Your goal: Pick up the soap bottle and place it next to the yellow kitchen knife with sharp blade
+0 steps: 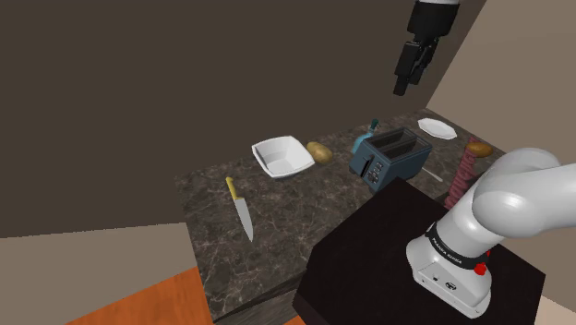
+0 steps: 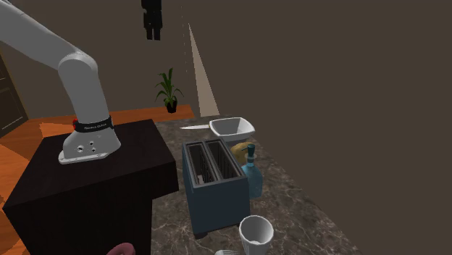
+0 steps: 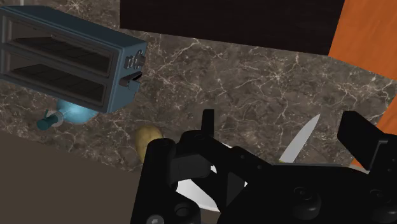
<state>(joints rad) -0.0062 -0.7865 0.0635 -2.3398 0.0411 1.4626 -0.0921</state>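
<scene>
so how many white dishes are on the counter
3: a square bowl beside the potato, a plate beyond the toaster, a cup at the toaster's end away from the bowl. More may be hidden.

Blue toaster (image 1: pixel 392 157) stands just beside the soap bottle (image 1: pixel 363 143) (potato (image 1: pixel 319 152) near too); bare countertop (image 1: pixel 277 226) lies open around the knife (image 1: pixel 240 208).

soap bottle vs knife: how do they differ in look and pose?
Pose: the soap bottle stands upright; the knife lies flat.
Colour: the soap bottle is pale blue with a teal pump; the knife has a yellow handle and a pale grey blade.
Setting: the soap bottle stands close beside the toaster; the knife lies apart, past the white bowl.
Both rest on the dark marbled counter.
</scene>
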